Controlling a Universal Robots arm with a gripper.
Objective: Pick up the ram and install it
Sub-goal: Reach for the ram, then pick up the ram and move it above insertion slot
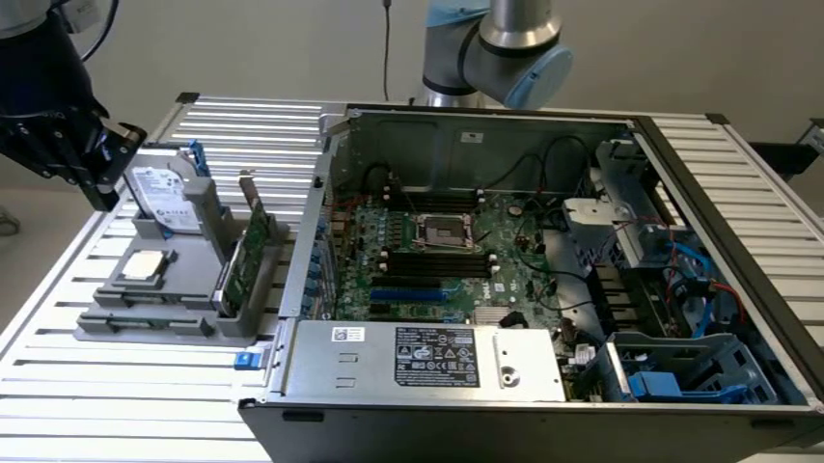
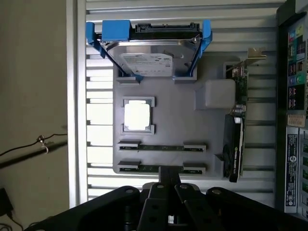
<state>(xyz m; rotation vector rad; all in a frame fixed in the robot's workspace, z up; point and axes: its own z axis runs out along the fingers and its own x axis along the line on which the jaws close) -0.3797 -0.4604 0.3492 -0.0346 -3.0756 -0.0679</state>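
Note:
Two ram strips stand on edge in holders on the grey tray (image 2: 168,120): one ram (image 2: 161,147) and a second ram (image 2: 149,169), thin green boards with dark chips. They also show at the tray's front edge (image 1: 139,321). My black gripper (image 2: 169,176) hangs above the tray with its fingers shut together and nothing between them. Its tip overlaps the second ram strip in the wrist view. In the exterior view the gripper (image 1: 103,193) is high at the exterior view's left, beside the hard drive (image 1: 165,193). The black memory slots (image 1: 438,260) lie on the motherboard.
The tray also carries a blue-framed hard drive (image 2: 147,57), a square processor (image 2: 124,116) and an upright green expansion card (image 1: 251,260). The open computer case (image 1: 541,270) stands at the exterior view's right, with a power supply (image 1: 425,355) at its front. All rest on a slatted metal table (image 1: 116,405).

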